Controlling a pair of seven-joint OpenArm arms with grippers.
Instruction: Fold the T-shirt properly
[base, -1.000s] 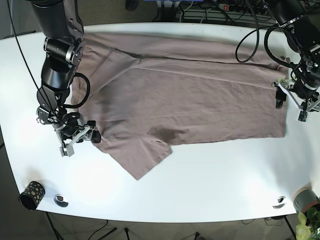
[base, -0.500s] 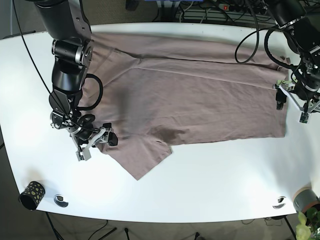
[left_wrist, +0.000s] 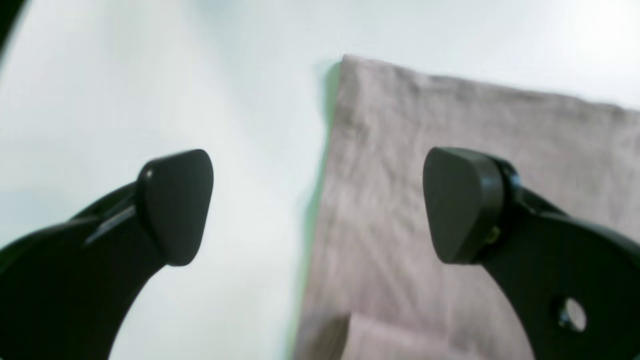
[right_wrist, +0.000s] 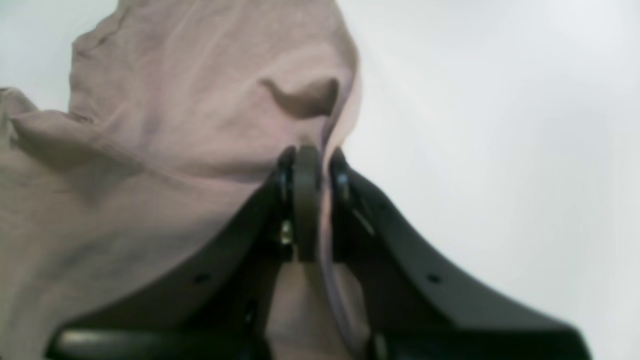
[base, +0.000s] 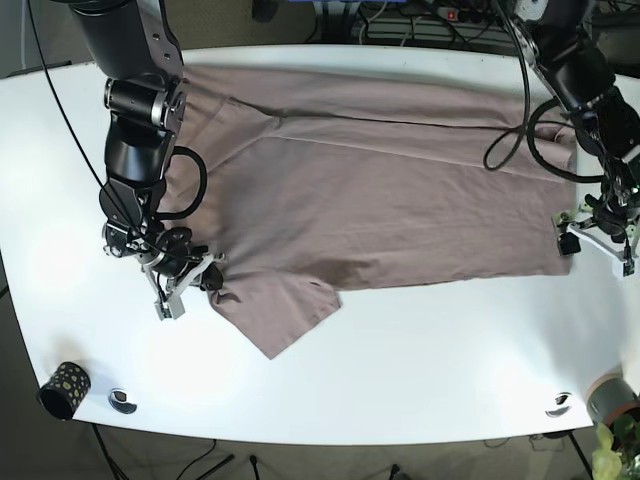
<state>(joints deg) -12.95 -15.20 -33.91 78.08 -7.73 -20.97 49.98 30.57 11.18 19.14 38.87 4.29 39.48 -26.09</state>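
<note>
At T-shirt's edges, right gripper (right_wrist: 306, 165) pinching T-shirt (base: 400, 210) sleeve, left gripper (left_wrist: 320, 205) spread wide astride hem corner

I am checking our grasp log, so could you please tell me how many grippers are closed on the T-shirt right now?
1: the right gripper pinches the T-shirt near the sleeve; the left gripper is open over the hem corner.

Mauve T-shirt (base: 380, 200) spread flat, 1 sleeve angled twd front edge

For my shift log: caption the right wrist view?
Right gripper shut on a lifted fold of the T-shirt above the white table.
</note>
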